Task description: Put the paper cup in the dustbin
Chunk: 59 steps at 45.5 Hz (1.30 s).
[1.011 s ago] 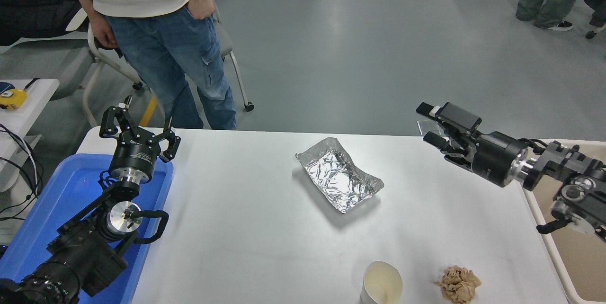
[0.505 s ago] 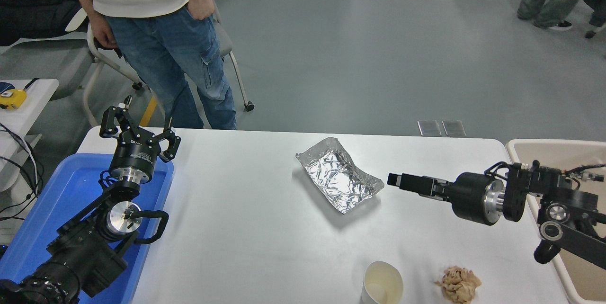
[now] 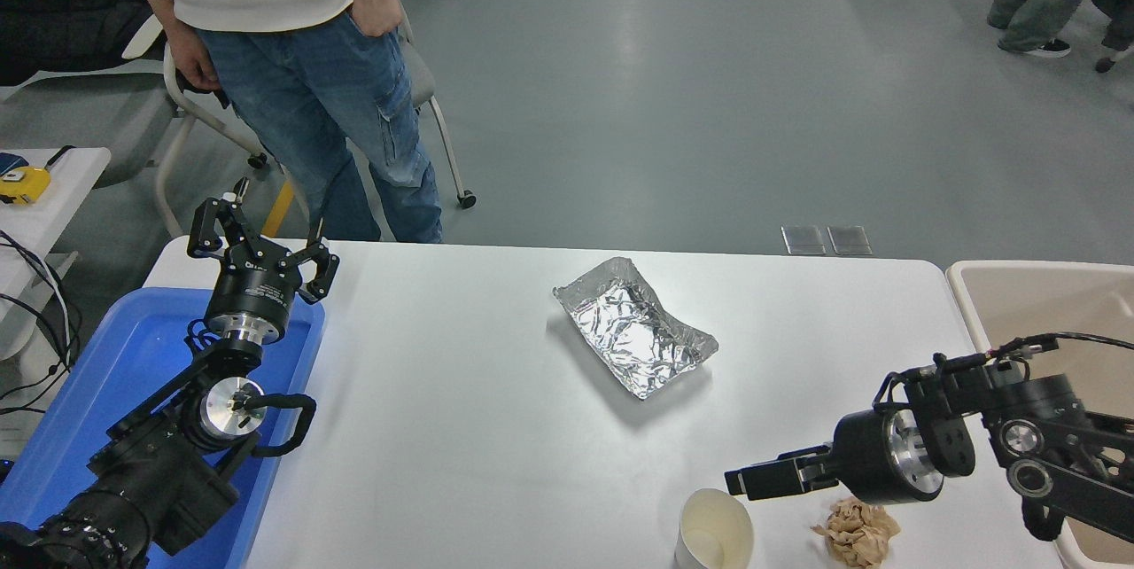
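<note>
The paper cup stands upright at the table's front edge, its cream inside showing; the picture's bottom cuts it off. My right gripper points left, seen side-on, low over the table just behind and right of the cup's rim. The beige dustbin stands off the table's right end, partly hidden by my right arm. My left gripper is open, parked at the lower left over the blue tub.
A crumpled brown paper wad lies right of the cup, under my right wrist. A silver foil tray sits mid-table. A blue tub is at the left. A person stands at the far left corner.
My right arm has swung down and toward the front, from high over the table's far right to just behind the cup. The left arm has not moved.
</note>
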Each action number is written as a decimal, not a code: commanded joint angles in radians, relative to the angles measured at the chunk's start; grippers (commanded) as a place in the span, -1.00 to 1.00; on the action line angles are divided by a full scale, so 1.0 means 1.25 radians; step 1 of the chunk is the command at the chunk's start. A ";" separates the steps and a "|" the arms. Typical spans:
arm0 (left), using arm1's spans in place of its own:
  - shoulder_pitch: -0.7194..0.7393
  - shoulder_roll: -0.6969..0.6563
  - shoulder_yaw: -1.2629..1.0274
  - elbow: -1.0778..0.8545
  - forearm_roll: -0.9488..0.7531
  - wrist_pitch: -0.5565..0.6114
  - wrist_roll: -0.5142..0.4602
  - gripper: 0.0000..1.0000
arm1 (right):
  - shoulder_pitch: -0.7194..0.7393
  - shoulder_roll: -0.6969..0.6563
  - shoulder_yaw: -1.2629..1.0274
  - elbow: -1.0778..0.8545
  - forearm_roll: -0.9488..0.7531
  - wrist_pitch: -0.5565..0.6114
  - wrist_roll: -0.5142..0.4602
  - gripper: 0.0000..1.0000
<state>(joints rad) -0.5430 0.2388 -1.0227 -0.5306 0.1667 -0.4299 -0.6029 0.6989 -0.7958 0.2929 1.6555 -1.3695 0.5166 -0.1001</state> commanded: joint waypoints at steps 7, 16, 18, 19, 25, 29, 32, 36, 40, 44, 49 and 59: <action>0.000 0.000 0.000 0.000 -0.001 0.000 0.000 1.00 | -0.023 0.048 -0.021 -0.032 -0.046 0.019 -0.002 1.00; 0.000 0.000 0.000 0.000 0.000 0.000 0.000 1.00 | -0.030 0.059 -0.018 -0.042 -0.087 0.017 -0.003 1.00; 0.000 0.000 0.000 0.000 0.000 -0.001 0.000 1.00 | -0.030 0.060 -0.018 -0.048 -0.094 0.017 -0.003 1.00; 0.000 0.000 0.000 0.000 0.000 0.000 0.000 1.00 | -0.030 0.062 -0.018 -0.049 -0.095 0.017 -0.003 1.00; 0.000 0.000 0.001 0.000 0.000 -0.001 0.000 1.00 | -0.030 0.078 -0.011 -0.069 -0.096 0.014 -0.002 0.98; 0.000 0.000 0.001 0.000 -0.001 0.000 0.000 1.00 | -0.030 0.086 -0.012 -0.082 -0.096 0.014 -0.002 0.97; 0.000 -0.001 0.001 0.000 0.000 -0.001 0.000 1.00 | -0.030 0.094 -0.012 -0.086 -0.096 0.014 -0.002 0.97; 0.000 0.000 0.000 0.000 0.000 -0.001 0.000 1.00 | -0.029 0.102 -0.012 -0.091 -0.096 0.014 -0.002 0.96; 0.000 0.000 0.000 0.000 -0.001 -0.001 0.000 1.00 | -0.028 0.107 -0.012 -0.092 -0.096 0.014 -0.002 0.96; 0.000 -0.001 0.000 0.000 0.000 -0.001 0.000 1.00 | -0.028 0.110 -0.012 -0.095 -0.095 0.014 -0.002 0.95; 0.000 -0.001 0.001 0.000 0.000 -0.001 0.000 1.00 | -0.028 0.111 -0.012 -0.097 -0.094 0.015 -0.002 0.90; 0.000 -0.001 0.000 0.000 0.000 -0.001 0.000 1.00 | -0.026 0.111 -0.013 -0.098 -0.094 0.015 -0.002 0.00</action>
<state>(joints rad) -0.5430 0.2387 -1.0226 -0.5308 0.1667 -0.4307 -0.6029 0.6647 -0.6611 0.2775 1.5380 -1.4864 0.5349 -0.1028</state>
